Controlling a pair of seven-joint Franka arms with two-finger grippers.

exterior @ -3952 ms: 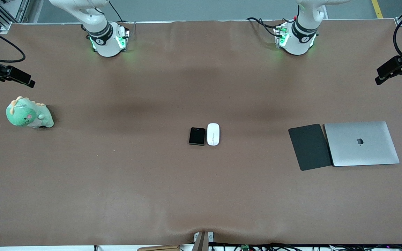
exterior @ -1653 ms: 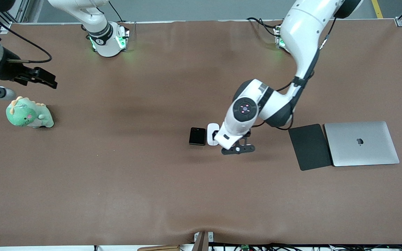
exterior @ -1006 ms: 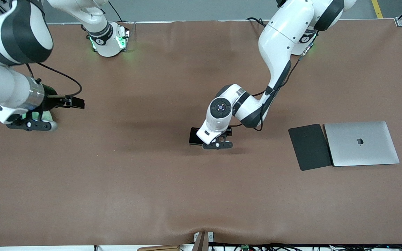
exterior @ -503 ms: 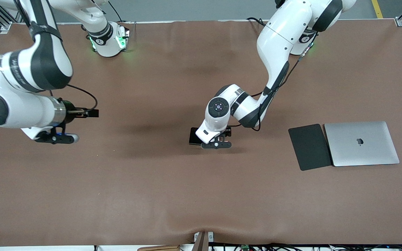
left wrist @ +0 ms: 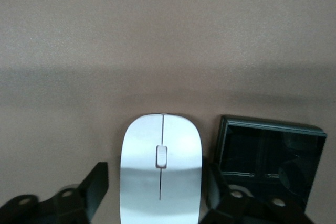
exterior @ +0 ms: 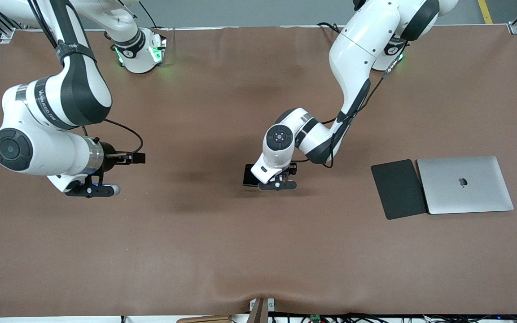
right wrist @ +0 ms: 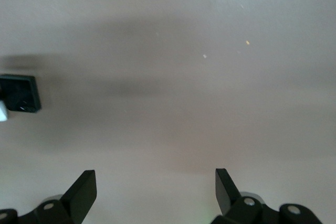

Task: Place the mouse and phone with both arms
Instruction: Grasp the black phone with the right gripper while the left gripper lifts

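Note:
The white mouse (left wrist: 161,171) lies on the brown table with the black phone (left wrist: 270,156) close beside it. My left gripper (left wrist: 155,190) is open and low over the mouse, one finger on each side of it, with a gap showing at one side. In the front view the left gripper (exterior: 277,181) hides the mouse and part of the phone (exterior: 249,175). My right gripper (exterior: 89,188) is open and empty over bare table toward the right arm's end. In the right wrist view the right gripper (right wrist: 155,192) frames bare table, with the phone (right wrist: 20,93) small at the edge.
A dark grey mat (exterior: 397,188) and a closed silver laptop (exterior: 465,185) lie side by side toward the left arm's end of the table. The brown table cloth (exterior: 258,251) has a small bulge at its front edge.
The right arm has swung from the table's end toward the middle and now hides the green plush toy. The left gripper has come down and across to the mouse.

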